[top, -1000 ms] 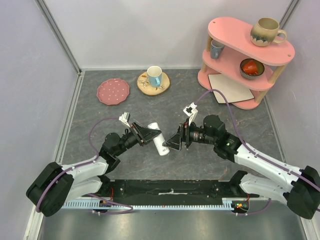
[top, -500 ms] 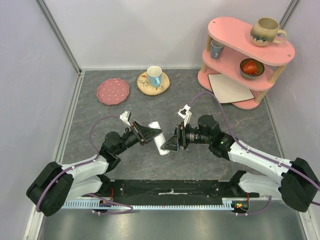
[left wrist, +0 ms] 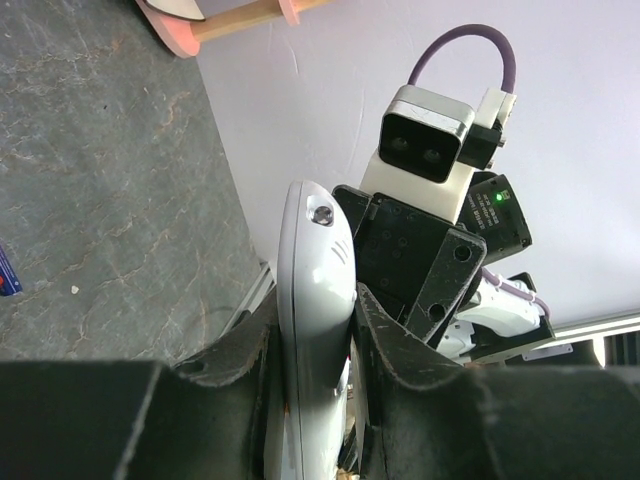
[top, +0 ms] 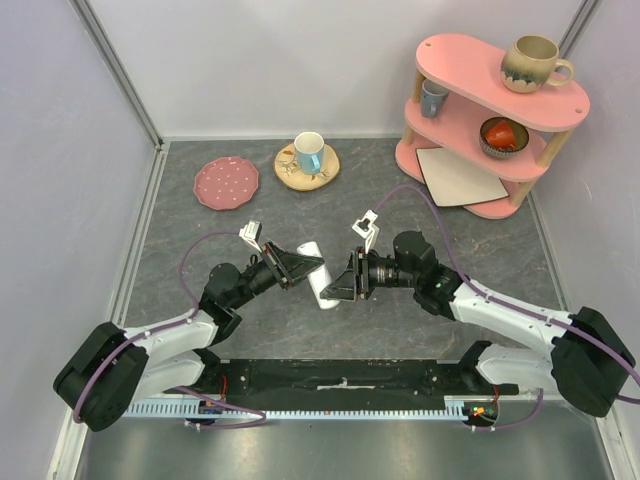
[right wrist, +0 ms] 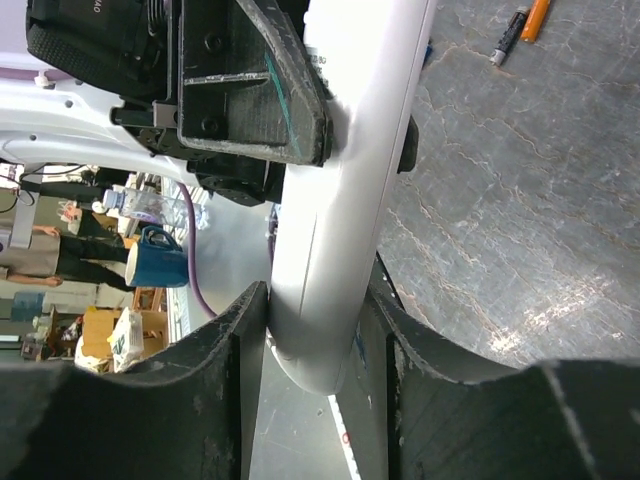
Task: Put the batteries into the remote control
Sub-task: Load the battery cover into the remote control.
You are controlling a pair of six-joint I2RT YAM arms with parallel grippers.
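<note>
The white remote control (top: 318,275) is held off the table between both arms, its long side running near to far. My left gripper (top: 300,266) is shut on its far part; in the left wrist view the fingers (left wrist: 385,340) press both flat faces of the remote (left wrist: 315,290). My right gripper (top: 338,288) grips the near end; in the right wrist view the remote (right wrist: 345,220) sits deep between the snug jaws. An orange battery (right wrist: 537,17) and a dark one (right wrist: 508,36) lie on the table beyond. The battery recess is hidden.
A wooden coaster (top: 325,172) with a blue-and-white cup (top: 309,152) and a pink dotted plate (top: 226,183) stand at the back. A pink three-tier shelf (top: 470,195) with mugs and a bowl fills the back right. Grey walls enclose the table.
My right arm has slid left, bringing its gripper further onto the near end of the remote. The left arm and the remote have stayed in place.
</note>
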